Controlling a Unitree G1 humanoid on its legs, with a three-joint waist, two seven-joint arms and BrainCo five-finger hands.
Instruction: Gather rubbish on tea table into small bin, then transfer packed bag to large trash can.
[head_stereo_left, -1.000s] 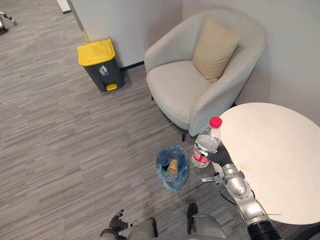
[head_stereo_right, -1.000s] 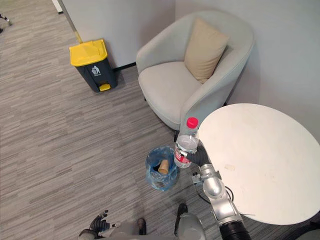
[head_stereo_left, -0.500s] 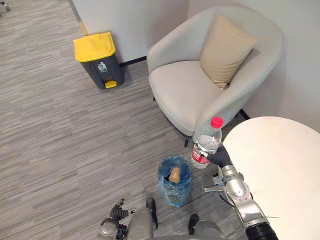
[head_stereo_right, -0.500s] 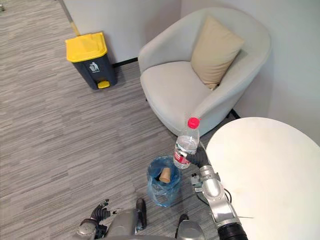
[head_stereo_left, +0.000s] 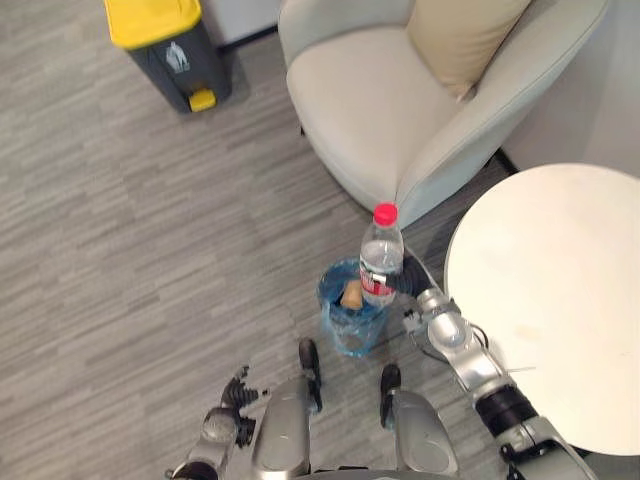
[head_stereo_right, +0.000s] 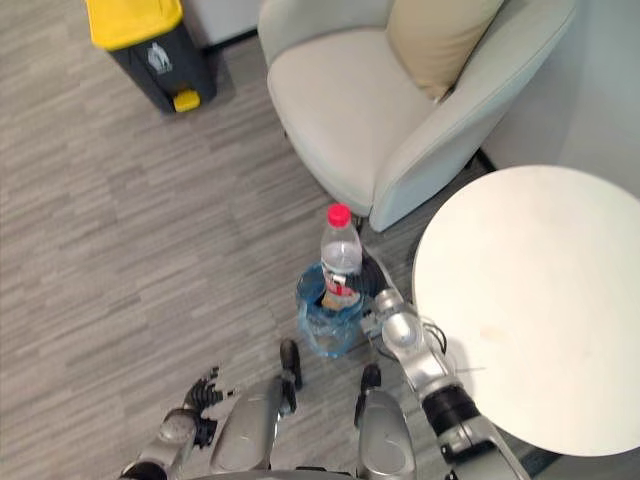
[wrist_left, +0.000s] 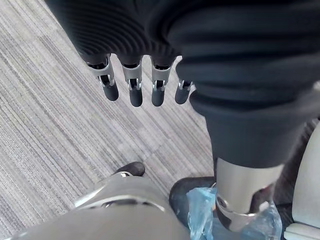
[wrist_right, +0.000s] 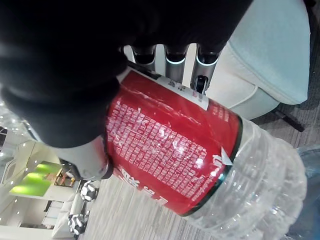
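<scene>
A beige cushion (head_stereo_left: 465, 35) rests on the pale armchair (head_stereo_left: 380, 110), seemingly against its backrest.

The bottle (head_stereo_left: 381, 265) stands in front of the right robot hand (head_stereo_left: 409, 287), hiding most of its fingers. It also covers part of the bin (head_stereo_left: 335, 330) and of the cup (head_stereo_left: 351, 294) inside. In the right wrist view one end of the bottle runs past the picture's edge. The top edge cuts off the trash can (head_stereo_left: 160, 45), the armchair (head_stereo_left: 400, 110) and its cushion (head_stereo_left: 465, 35). In the left eye view the desk (head_stereo_left: 560, 300) runs off at the right edge.
</scene>
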